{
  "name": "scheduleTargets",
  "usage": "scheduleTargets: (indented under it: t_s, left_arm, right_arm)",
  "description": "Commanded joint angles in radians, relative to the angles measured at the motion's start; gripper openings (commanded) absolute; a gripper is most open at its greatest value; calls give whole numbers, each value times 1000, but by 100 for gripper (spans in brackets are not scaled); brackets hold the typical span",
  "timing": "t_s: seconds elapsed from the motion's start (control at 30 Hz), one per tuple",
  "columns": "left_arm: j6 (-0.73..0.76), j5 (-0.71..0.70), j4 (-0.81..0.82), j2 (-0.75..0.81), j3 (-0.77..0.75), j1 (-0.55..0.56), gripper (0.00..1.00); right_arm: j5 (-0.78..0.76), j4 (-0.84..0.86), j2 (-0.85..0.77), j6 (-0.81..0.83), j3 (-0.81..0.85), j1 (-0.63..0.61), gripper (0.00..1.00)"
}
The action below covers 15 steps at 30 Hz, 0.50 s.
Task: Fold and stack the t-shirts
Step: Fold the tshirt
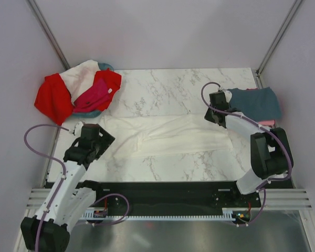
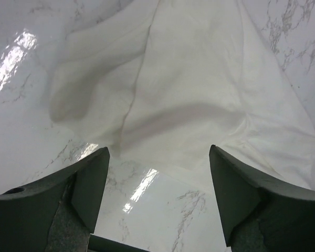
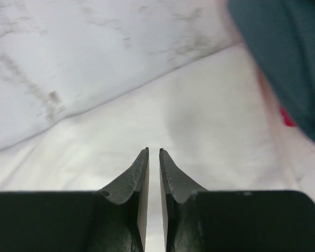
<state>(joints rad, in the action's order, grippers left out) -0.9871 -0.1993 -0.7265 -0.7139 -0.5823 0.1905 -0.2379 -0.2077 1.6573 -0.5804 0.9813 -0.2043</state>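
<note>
From above, the white t-shirt (image 1: 168,137) lies across the middle of the bench (image 1: 163,89), folded into a long band running left to right. The left hand (image 1: 98,139) sits at its left end and the right hand (image 1: 215,113) at its right end. In the upper left of the frame a heap of t-shirts (image 1: 73,93) in red, white and magenta spills over the teal basket (image 1: 92,112). In the upper right a folded slate t-shirt (image 1: 257,102) rests on a coral one, of which only an edge shows.

In the left wrist view the left hand is released. Its fingers stand wide apart with nothing between them. Bare bench shows below, and the shirt's edge lies just ahead. The cloth there is rumpled, with a soft ridge and a loose lobe at the upper left.

In the right wrist view the right hand's fingers are barely parted and grasp nothing that shows. White cloth lies flat beneath the tips, and the slate t-shirt fills the upper right corner.

My reading is that the main risks are these:
- The right fingertips sit so close to the cloth that lifting away could snag and drag the fold.
- The rumpled left end could skew the next fold.
- A careless swing of the right arm could nudge the finished stack nearby.
</note>
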Motion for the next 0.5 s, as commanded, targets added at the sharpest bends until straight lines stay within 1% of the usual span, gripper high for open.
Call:
scheduleTargets:
  t_s: [0.0,0.07,0.1,0.2,0.23,0.27,0.3,0.37,0.47]
  left_arm:
    - [77,-89,109,-114,-70,-19,83]
    - [77,-84,171,-156,-65,-33,82]
    - [70,-74,233,-189,-53,-37,80]
    - [38,-68,321,-249,-33,-56,75]
    - [28,-71,375,-290,-30,-66,72]
    - [16,-78,393,-308,-27,-71,70]
    - [-20,-101,412,-327,-21,-75,66]
    - [-42,-117,516,-360,-4,-82,63]
    - [-87,-149,623,-401,30,-88,58]
  right_arm:
    - [38,-15,-119,-12,33,-107,22]
    - [105,-6,-148,-53,13,-145,23]
    - [139,7,-157,-68,2,-177,23]
    - [234,62,-174,-121,-29,-246,22]
    - [244,85,-174,-143,-33,-265,22]
    - [285,99,-166,-153,-36,-282,23]
    - [325,112,-160,-162,-35,-314,23]
    - [359,143,-142,-185,-24,-351,23]
    - [384,165,-79,-208,-1,-423,24]
